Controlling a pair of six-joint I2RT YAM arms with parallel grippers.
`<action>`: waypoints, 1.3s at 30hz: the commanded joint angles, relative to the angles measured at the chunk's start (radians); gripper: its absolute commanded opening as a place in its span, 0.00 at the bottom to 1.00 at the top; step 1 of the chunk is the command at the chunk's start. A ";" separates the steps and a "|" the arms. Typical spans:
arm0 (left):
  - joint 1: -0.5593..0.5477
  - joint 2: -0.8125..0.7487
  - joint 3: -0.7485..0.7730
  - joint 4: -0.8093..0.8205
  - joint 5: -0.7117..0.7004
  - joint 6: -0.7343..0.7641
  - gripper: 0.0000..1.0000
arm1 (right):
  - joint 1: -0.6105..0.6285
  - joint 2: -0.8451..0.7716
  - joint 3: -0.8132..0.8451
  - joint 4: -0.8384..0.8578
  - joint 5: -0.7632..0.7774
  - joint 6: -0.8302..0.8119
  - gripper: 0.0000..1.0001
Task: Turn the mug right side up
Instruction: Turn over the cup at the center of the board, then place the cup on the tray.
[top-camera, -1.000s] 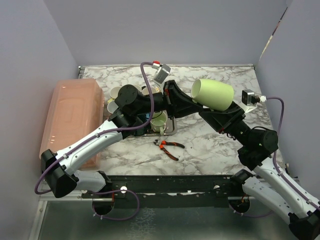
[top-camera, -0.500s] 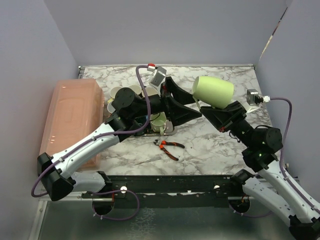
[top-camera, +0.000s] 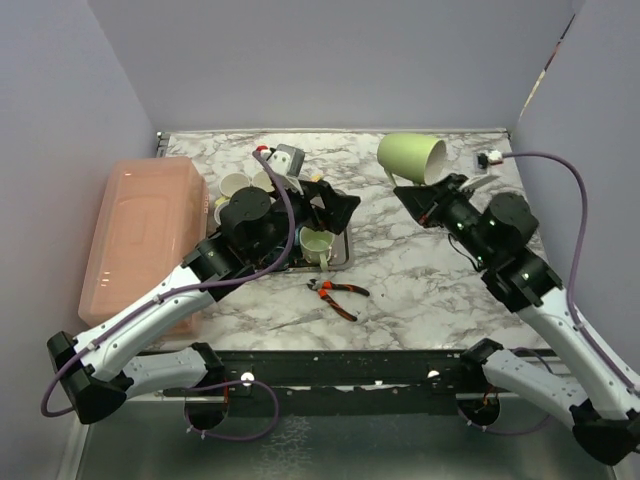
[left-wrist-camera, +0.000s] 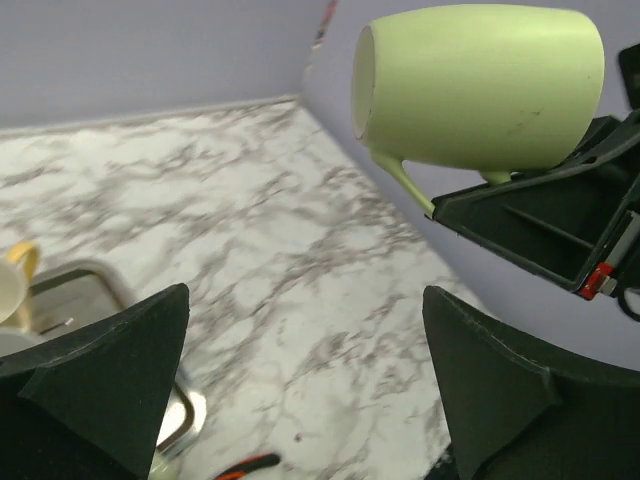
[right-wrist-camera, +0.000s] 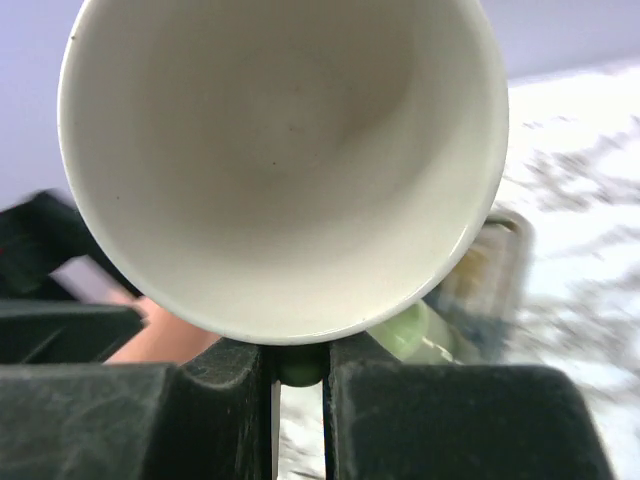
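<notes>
The left arm (top-camera: 170, 290) is drawing back leftward, its left gripper (top-camera: 338, 207) hanging released, well apart from the pale green ceramic mug (top-camera: 410, 157). The right gripper (top-camera: 410, 190) is clenching the mug's handle (left-wrist-camera: 402, 182), holding it aloft far right, long axis lying sideways, mouth facing back along that arm.

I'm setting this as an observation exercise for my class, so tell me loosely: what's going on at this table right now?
The right gripper is shut on the handle of a pale green mug, holding it in the air above the far right of the marble table. The mug lies on its side, mouth toward the right wrist, so it is not yet upright. The left gripper is open and empty, hanging near a metal tray of cups. Pliers lie nearer the arms.
</notes>
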 joint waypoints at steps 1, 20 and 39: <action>-0.001 -0.027 -0.039 -0.208 -0.311 0.063 0.99 | -0.005 0.170 0.072 -0.277 0.152 -0.112 0.01; -0.001 -0.065 -0.097 -0.323 -0.427 0.071 0.99 | 0.003 0.818 0.311 -0.328 0.061 -0.147 0.01; 0.000 -0.030 -0.071 -0.387 -0.436 0.072 0.99 | 0.082 1.190 0.646 -0.426 0.129 -0.277 0.01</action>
